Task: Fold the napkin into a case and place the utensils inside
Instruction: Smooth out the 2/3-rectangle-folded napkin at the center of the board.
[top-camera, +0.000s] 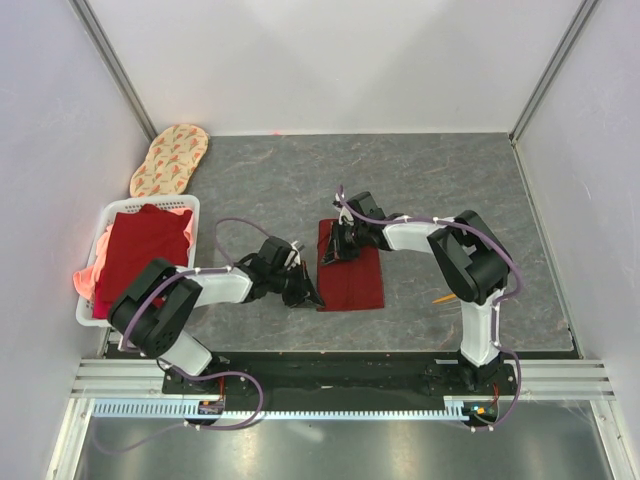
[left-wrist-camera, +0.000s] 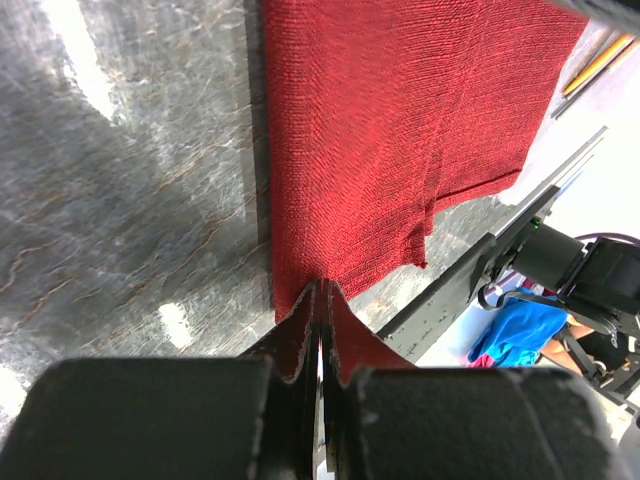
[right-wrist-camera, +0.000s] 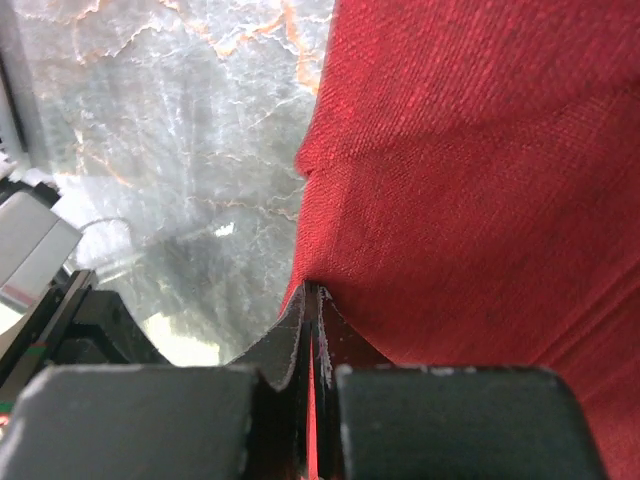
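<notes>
Napkin (top-camera: 352, 272) in dark red, folded to a flat layered rectangle on the grey table (top-camera: 450, 180), between the two arms. Left gripper (left-wrist-camera: 320, 292) pinched tight on the near left corner of it, right gripper (right-wrist-camera: 311, 292) likewise clamped on its far left edge, each pair of fingers nearly touching with only red fabric between. Utensils (top-camera: 443, 297) off to the right on the table, well apart from the folded rectangle, only an orange tip visible from above beside the right arm; white basket (top-camera: 88, 312) of red and pink cloths at far left, patterned oval mat (top-camera: 170, 158) beyond it.
</notes>
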